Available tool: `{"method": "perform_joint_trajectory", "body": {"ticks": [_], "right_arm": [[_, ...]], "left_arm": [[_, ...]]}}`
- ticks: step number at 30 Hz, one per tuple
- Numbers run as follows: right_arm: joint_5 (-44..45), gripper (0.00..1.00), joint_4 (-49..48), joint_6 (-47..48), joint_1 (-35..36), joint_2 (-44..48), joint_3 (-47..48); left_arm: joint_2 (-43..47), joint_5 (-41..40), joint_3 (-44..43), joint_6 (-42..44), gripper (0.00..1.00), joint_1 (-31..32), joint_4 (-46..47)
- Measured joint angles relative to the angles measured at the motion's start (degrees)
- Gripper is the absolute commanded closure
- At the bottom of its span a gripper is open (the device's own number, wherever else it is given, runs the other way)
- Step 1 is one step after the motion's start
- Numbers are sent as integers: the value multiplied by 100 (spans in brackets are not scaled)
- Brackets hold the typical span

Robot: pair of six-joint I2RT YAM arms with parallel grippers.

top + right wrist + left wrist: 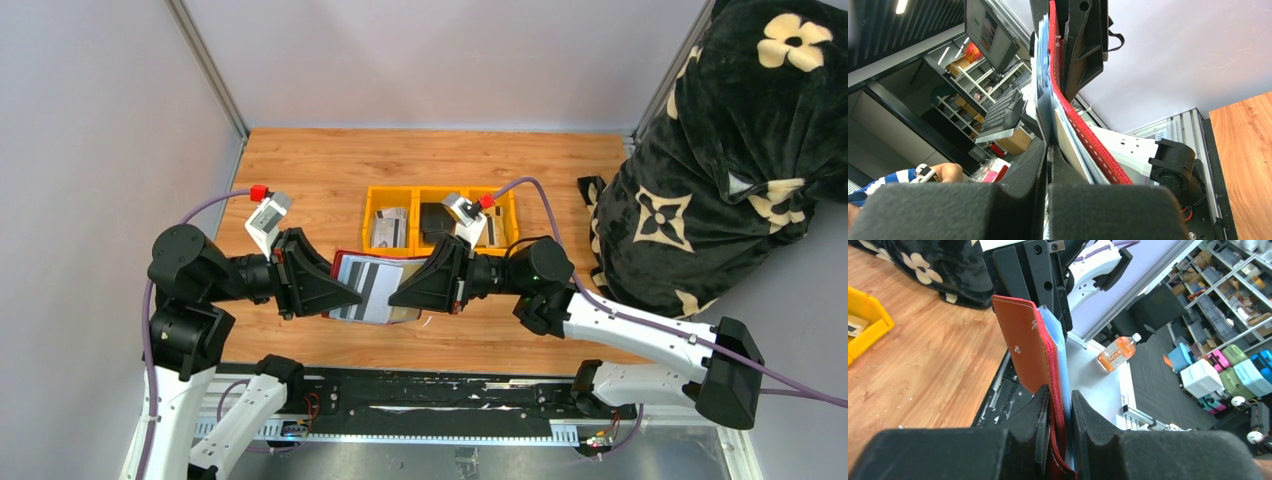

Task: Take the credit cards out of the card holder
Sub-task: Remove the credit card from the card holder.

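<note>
A: Looking at the left gripper [1059, 407] first. Holding anything?

B: Clamping the card holder [1023, 340] by its left end, with pads pressing on both sides of the red leather. Keeping it roughly flat, up off the table [300, 170].

A: And finding the cards [1060, 352] where?

B: Sitting inside the card holder, with pale edges peeking out beside the red flap (showing dark stripes from the top view).

A: Checking the right gripper [1048, 150] now.

B: Pinching the edge of the cards from the opposite side, jaws closed nearly flat together. Leaving the red flap outside the pads, curving past on the right.

A: So facing each other?

B: Meeting nose to nose over the middle of the table, nearer the front edge, with the card holder stretching between them.

A: Spotting anything behind?

B: Seeing a yellow tray [415, 190] just beyond, with loose cards [390, 228] lying in its left compartment and something black in the middle one. Also seeing a black flowered blanket [740, 150] bulking up at the right side of the table.
</note>
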State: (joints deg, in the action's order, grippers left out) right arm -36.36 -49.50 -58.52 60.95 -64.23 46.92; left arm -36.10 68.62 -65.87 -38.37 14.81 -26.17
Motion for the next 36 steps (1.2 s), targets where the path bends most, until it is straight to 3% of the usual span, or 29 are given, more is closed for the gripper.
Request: {"method": "perform_joint_trajectory", "body": {"ticks": [8, 17, 19, 23, 26, 32, 36], "right_arm": [[37, 100, -138, 2, 0, 66, -96], [37, 99, -190, 2, 0, 66, -114], [37, 74, -186, 2, 0, 66, -114], [9, 63, -111, -7, 0, 72, -74], [9, 67, -31, -13, 0, 70, 46], [39, 100, 52, -28, 0, 17, 155], [59, 100, 61, -17, -24, 17, 153]], "left_arm": [[-2, -68, 11, -129, 95, 2, 63], [-7, -85, 11, -125, 95, 7, 59], [-7, -87, 11, -114, 95, 7, 55], [0, -129, 7, -61, 96, 2, 72], [0, -155, 7, -55, 96, 2, 74], [0, -153, -57, 28, 96, 4, 72], [0, -155, -68, 39, 95, 4, 50]]}}
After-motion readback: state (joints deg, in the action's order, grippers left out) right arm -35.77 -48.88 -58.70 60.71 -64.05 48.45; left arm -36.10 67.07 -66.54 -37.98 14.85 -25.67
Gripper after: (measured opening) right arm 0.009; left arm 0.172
